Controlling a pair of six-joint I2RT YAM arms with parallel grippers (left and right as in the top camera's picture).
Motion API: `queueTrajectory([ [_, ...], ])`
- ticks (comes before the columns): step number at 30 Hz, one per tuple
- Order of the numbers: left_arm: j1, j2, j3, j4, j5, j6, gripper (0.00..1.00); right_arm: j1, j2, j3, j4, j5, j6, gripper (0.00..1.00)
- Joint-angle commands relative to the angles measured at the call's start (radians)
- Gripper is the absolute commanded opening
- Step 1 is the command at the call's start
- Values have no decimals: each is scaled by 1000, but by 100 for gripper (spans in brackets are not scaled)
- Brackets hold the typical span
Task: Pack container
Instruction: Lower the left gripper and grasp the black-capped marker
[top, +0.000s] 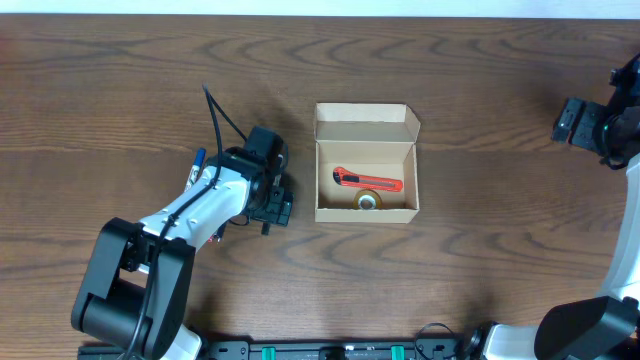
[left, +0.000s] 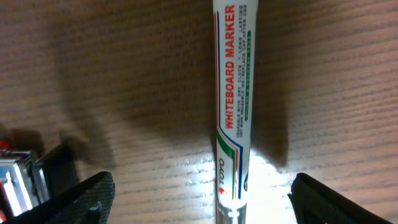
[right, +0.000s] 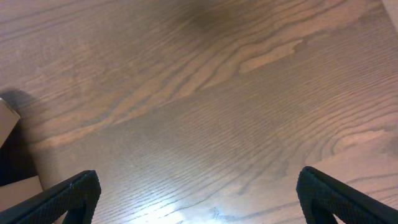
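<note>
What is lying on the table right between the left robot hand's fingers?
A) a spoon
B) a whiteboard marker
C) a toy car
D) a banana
B: the left wrist view shows a white pen printed with the words whiteboard marker lying on the wooden table, between the spread fingers of the left gripper, which do not touch it.

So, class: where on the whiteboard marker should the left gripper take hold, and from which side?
Grip the whiteboard marker mid-barrel, from straight above. It lies flat on the table, a long slim cylinder, and the open left gripper has a finger on either side of it.
</note>
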Motion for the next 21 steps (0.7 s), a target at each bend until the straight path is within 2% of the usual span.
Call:
queueTrajectory([
  [1, 1, 4, -27, 17, 2, -18, 89, -2, 4, -6, -2, -23, -9, 99],
  [3, 1, 4, -38, 25, -2, -18, 87, -2, 4, -6, -3, -29, -9, 99],
  [5, 1, 4, -39, 25, -2, -18, 76, -2, 4, -6, -3, -29, -9, 97],
  [7, 1, 4, -39, 29, -2, -18, 72, -2, 4, -6, -4, -29, -9, 96],
  [10, 1, 4, -39, 37, -1, -18, 61, -2, 4, -6, -5, -29, -9, 93],
  [14, 1, 4, -39, 40, 2, -18, 41, -2, 4, -6, -5, -29, -9, 92],
  [18, 1, 4, -39, 35, 2, -22, 37, -2, 4, -6, -6, -29, -9, 93],
  [20, 1, 4, -39, 33, 2, -22, 31, -2, 4, -6, -5, -30, -9, 93],
  [21, 1, 4, -39, 32, 2, -23, 25, -2, 4, -6, -5, -30, -9, 93],
])
